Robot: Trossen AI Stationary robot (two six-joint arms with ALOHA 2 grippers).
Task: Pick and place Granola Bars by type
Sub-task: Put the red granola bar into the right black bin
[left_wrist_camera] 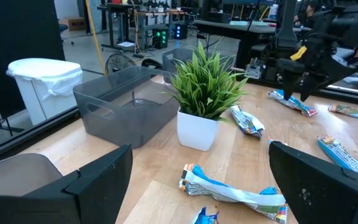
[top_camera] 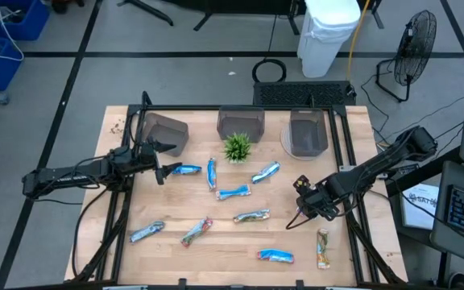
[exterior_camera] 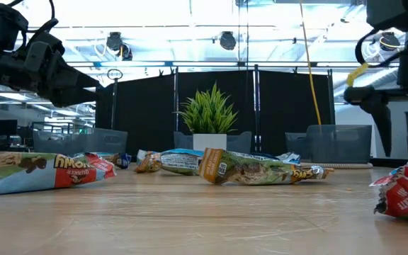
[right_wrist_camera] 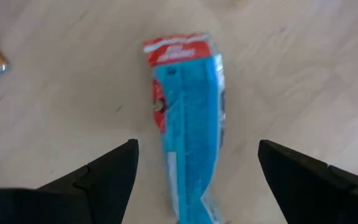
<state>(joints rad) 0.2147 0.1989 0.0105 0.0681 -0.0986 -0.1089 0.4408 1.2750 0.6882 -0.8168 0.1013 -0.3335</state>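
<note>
Several granola bars lie flat on the wooden table: blue-and-white ones (top_camera: 186, 169) (top_camera: 234, 192) (top_camera: 275, 256), silvery ones (top_camera: 147, 232) and tan ones (top_camera: 252, 216) (top_camera: 323, 247). My right gripper (top_camera: 300, 211) points down over the right half of the table, open. In its wrist view a blue bar with a red end (right_wrist_camera: 188, 118) lies below, between the open fingers (right_wrist_camera: 197, 148) and clear of them. My left gripper (top_camera: 161, 161) waits level at the left, open (left_wrist_camera: 201, 151), with a blue bar (left_wrist_camera: 229, 190) on the table ahead of it.
Three grey bins (top_camera: 165, 133) (top_camera: 241, 123) (top_camera: 308, 133) stand along the far edge. A small green plant in a white pot (top_camera: 238, 147) stands in front of the middle bin. A black frame (top_camera: 341, 145) borders the table.
</note>
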